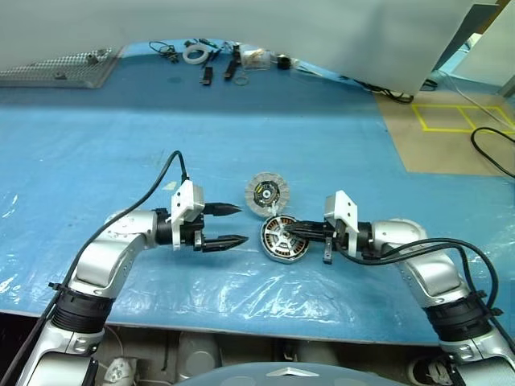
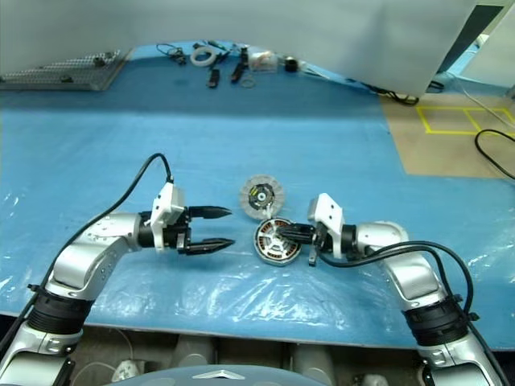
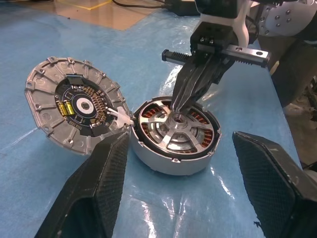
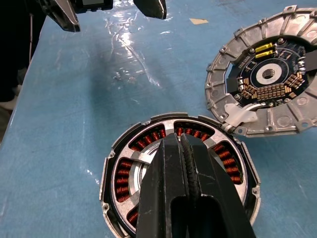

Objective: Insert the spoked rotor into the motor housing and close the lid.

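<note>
I see the spoked rotor (image 3: 176, 130) seated in the motor housing (image 3: 171, 157); my right gripper (image 3: 181, 105), pinched empty, presses its hub. Left gripper (image 1: 235, 224) gapes. Next: swing the leaning lid (image 3: 74, 110) shut.
</note>
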Action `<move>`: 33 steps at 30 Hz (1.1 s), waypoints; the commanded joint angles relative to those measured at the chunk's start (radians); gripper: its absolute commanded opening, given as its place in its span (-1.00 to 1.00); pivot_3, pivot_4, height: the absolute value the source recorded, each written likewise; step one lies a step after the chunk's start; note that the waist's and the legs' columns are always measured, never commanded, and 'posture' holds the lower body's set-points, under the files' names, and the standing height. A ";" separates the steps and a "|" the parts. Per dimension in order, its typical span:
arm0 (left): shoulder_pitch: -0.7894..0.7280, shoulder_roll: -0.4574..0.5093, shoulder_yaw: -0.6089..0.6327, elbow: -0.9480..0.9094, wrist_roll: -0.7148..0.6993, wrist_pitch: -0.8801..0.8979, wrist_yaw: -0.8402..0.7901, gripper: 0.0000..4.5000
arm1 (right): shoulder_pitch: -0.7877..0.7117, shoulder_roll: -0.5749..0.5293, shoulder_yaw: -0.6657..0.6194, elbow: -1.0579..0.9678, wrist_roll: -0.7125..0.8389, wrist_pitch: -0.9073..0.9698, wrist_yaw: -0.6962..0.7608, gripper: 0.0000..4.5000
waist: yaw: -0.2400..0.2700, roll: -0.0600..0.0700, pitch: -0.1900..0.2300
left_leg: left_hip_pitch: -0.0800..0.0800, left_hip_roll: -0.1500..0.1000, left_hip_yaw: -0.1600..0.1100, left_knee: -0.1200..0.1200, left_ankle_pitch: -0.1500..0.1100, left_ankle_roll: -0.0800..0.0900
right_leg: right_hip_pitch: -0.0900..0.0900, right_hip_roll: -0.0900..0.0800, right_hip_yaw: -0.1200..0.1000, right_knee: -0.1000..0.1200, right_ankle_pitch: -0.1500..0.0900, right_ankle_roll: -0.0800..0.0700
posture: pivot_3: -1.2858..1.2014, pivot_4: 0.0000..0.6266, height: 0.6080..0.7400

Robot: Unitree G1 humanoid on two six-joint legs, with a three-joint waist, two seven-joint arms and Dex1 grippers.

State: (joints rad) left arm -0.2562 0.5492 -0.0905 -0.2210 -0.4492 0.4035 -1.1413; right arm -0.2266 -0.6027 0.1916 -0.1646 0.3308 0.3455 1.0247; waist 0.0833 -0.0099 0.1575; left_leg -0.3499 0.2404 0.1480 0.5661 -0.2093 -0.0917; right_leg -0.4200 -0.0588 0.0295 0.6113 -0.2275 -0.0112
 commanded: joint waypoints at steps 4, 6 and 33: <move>0.009 0.012 -0.004 -0.040 -0.016 0.004 0.010 0.56 | -0.035 0.014 0.025 0.050 -0.033 -0.045 0.022 -1.00 | -0.009 0.000 0.000 | 0.000 0.000 0.000 0.000 0.000 0.000 | 0.000 0.000 0.000 0.000 0.000 0.000 | 0.03 -0.52 1.00; 0.013 0.014 -0.005 -0.033 -0.010 -0.003 0.012 0.56 | -0.036 0.015 0.042 0.075 -0.054 -0.060 0.029 -1.00 | -0.013 0.000 0.000 | 0.000 0.000 0.000 0.000 0.000 0.000 | 0.000 0.000 0.000 0.001 0.000 0.000 | 0.03 -0.52 1.00; -0.010 -0.007 -0.025 -0.008 -0.002 -0.021 0.045 0.56 | -0.081 0.072 0.043 0.054 0.025 0.134 0.063 -1.00 | -0.035 -0.002 -0.003 | 0.005 0.000 0.001 0.003 0.000 0.000 | 0.003 0.000 0.001 0.006 -0.002 -0.004 | 0.03 -0.52 1.00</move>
State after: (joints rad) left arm -0.2540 0.5435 -0.1200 -0.2190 -0.4475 0.3956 -1.1022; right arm -0.3177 -0.5334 0.2354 -0.0806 0.3216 0.4543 1.0678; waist 0.0480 -0.0121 0.1545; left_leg -0.3456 0.2406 0.1492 0.5691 -0.2094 -0.0916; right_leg -0.4184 -0.0587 0.0301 0.6176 -0.2299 -0.0155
